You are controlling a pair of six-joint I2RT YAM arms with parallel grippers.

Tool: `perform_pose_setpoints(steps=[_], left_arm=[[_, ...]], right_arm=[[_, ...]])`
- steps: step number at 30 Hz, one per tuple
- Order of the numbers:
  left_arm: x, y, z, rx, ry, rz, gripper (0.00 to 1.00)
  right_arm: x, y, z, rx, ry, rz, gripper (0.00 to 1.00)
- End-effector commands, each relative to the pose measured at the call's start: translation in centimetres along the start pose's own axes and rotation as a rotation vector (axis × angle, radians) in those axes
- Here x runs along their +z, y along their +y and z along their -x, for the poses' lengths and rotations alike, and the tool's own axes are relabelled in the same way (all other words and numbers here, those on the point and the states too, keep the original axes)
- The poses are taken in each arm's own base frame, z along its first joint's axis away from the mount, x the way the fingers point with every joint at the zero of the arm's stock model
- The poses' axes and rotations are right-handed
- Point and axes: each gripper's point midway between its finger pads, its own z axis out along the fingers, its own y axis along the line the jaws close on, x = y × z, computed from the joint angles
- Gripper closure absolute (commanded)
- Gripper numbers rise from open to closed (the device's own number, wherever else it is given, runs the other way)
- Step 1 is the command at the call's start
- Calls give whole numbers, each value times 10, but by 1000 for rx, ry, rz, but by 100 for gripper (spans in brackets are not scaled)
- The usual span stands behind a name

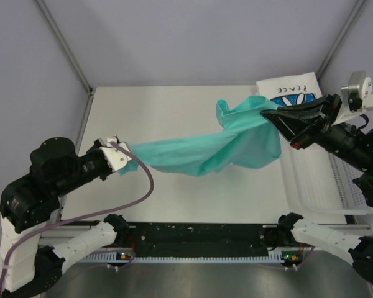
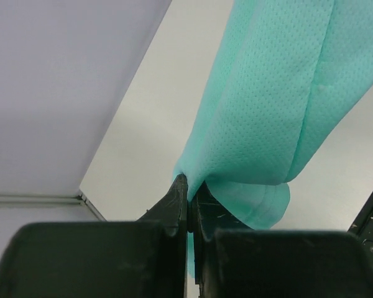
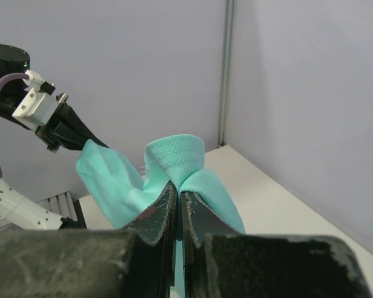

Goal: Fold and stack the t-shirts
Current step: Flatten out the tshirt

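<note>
The teal-green t-shirt hangs in the air above the table, stretched between both grippers. My left gripper is shut on its left end; the left wrist view shows the cloth pinched between the jaws. My right gripper is shut on its right end, with the cloth bunched above the jaws in the right wrist view. The white t-shirt with the blue daisy print and the word "PEACE" lies folded at the far right, partly hidden behind my right arm.
A white plastic mesh basket stands at the right edge under my right arm. The white table is walled by grey panels at the back and sides. A purple cable loops off my left wrist.
</note>
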Motion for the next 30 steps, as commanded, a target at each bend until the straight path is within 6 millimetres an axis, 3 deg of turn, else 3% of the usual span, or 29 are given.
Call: perform_pose_setpoints(steps=[1,5,6,9,11,14,19,26,28,30], left_arm=[[16,-4,6,-6,-12,-44,100],[55,26,-23,-33,133,132,100],[63,38,-26,-34,151,196,100],[85,54,-38,-35,217,280,100],[94,58,-37,-50,222,289,100],[97,59,-36,-65,218,286,100],[82,41,-28,-64,160,194,100],[44,-29,-3,0,-13,-174,100],[33,-32,7,0,-63,-193,100],[26,-32,15,-2,-90,-200,100]], right_arm=[[18,-3,-21,28,66,15,100],[44,-57,-50,-6,141,-213,100],[57,-71,-65,-10,185,-249,100],[80,-110,-81,15,225,-357,100],[87,-129,-80,22,211,-420,100],[86,-137,-74,-12,189,-453,100],[61,-112,-52,-65,148,-373,100],[11,-25,-10,-85,51,-53,100],[-2,-8,4,-82,9,4,100],[-8,-2,13,-81,-20,14,100]])
